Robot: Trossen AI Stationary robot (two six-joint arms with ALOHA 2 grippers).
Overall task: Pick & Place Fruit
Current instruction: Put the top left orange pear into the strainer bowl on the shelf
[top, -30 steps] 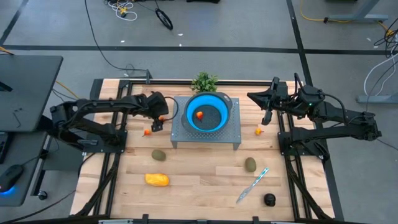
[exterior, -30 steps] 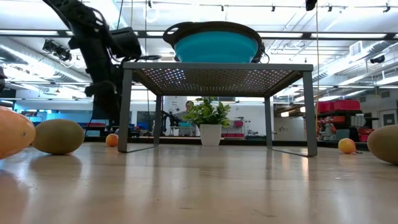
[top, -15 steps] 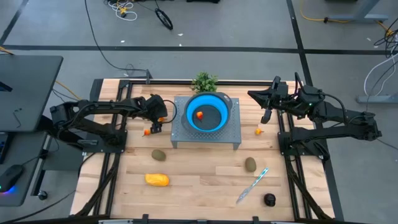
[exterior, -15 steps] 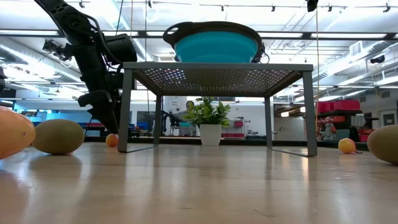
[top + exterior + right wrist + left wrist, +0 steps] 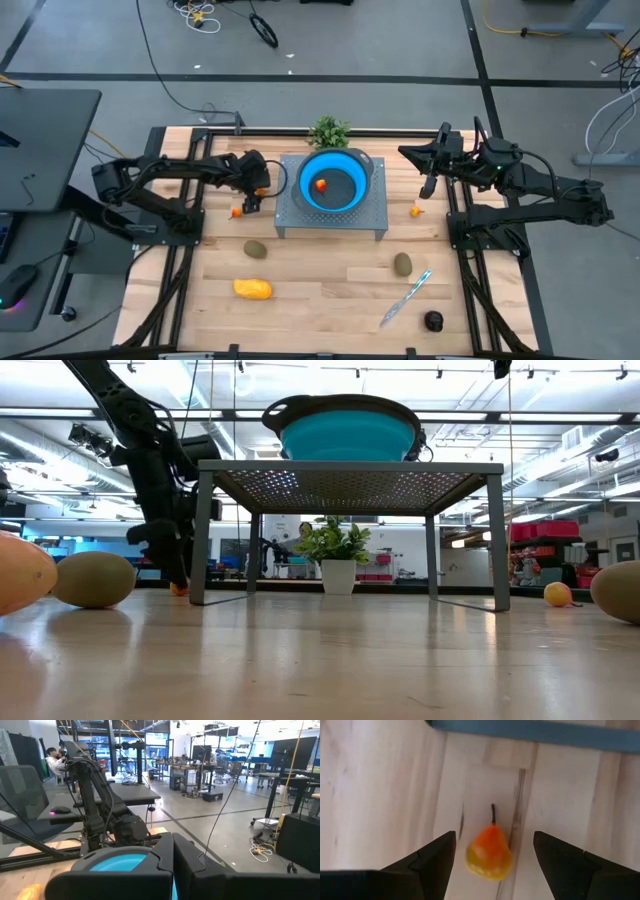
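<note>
The wooden counter (image 5: 320, 290) fills the lower middle of the high view, with a dark arm along each side. At its middle-rear stands a perforated metal stand (image 5: 332, 212) carrying a blue bowl (image 5: 331, 180); one tiny orange fruit (image 5: 320, 184) lies inside the bowl. At twelve o'clock from the bowl sits a green plant sprig (image 5: 328, 130).

The left tool (image 5: 246, 205) hangs at nine o'clock from the stand, its fingers spread wide and gripping nothing. In the left wrist view a small orange pear-shaped fruit (image 5: 489, 853) lies on the wood between the two fingers (image 5: 432, 862), touching neither. From above, this fruit (image 5: 236, 211) shows just beside the tool.

The right tool (image 5: 427, 190) waits at three o'clock from the stand, fingers pressed together with nothing between them. Another tiny orange fruit (image 5: 416, 210) rests on the counter near it.

Towards six o'clock lie the yellow-orange oblong fruit (image 5: 253, 289), an olive-brown oval (image 5: 256, 249) at seven o'clock from the stand, a second olive oval (image 5: 402, 264) at five o'clock, a silver knife (image 5: 406, 297) with a light-blue handle, and a near-black round fruit (image 5: 433, 321) at the front right corner.
</note>
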